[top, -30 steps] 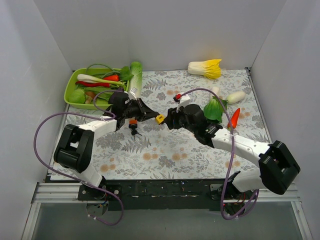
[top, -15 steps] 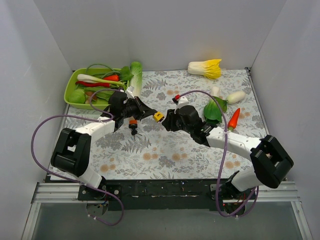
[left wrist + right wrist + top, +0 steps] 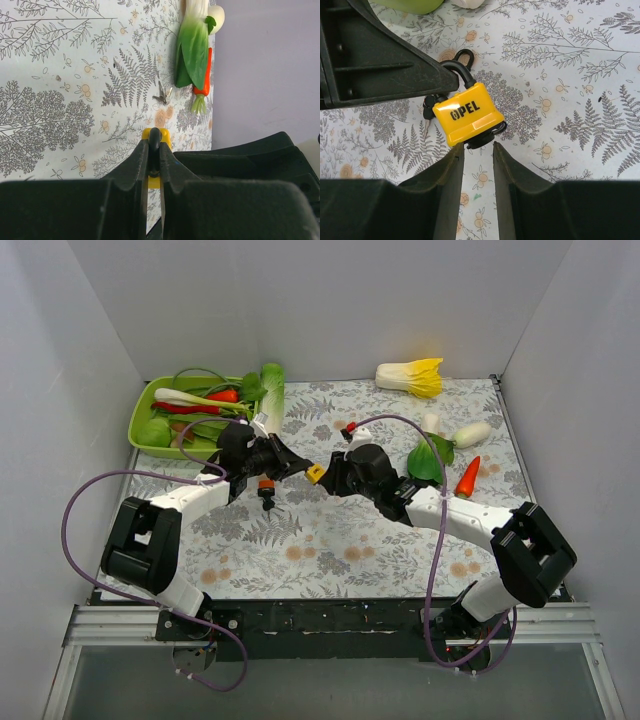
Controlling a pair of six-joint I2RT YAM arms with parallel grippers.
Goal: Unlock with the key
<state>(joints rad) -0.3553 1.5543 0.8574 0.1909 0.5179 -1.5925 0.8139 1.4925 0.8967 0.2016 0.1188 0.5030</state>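
Observation:
A yellow padlock point(image 3: 315, 473) marked OPEL hangs above the mat at mid-table. My left gripper point(image 3: 303, 468) is shut on its black shackle point(image 3: 154, 137); in the left wrist view the yellow body point(image 3: 164, 135) peeks out past the left gripper point(image 3: 154, 145). In the right wrist view the padlock point(image 3: 467, 114) fills the middle, with a black key head point(image 3: 485, 138) sticking out of its underside. My right gripper point(image 3: 478, 146) is open, its fingertips just short of the key head on either side. In the top view the right gripper point(image 3: 328, 478) sits right beside the lock.
A green tray point(image 3: 140, 418) of vegetables stands at the back left, with a leafy green point(image 3: 272, 390) beside it. A napa cabbage point(image 3: 412, 376), a white radish point(image 3: 472, 433), a bok choy point(image 3: 430, 455) and a carrot point(image 3: 467, 477) lie at the right. Spare keys point(image 3: 427, 111) lie near the bok choy.
My right arm has moved left and brought its open gripper up to the padlock. The left gripper has kept its hold on the shackle and shifted only slightly.

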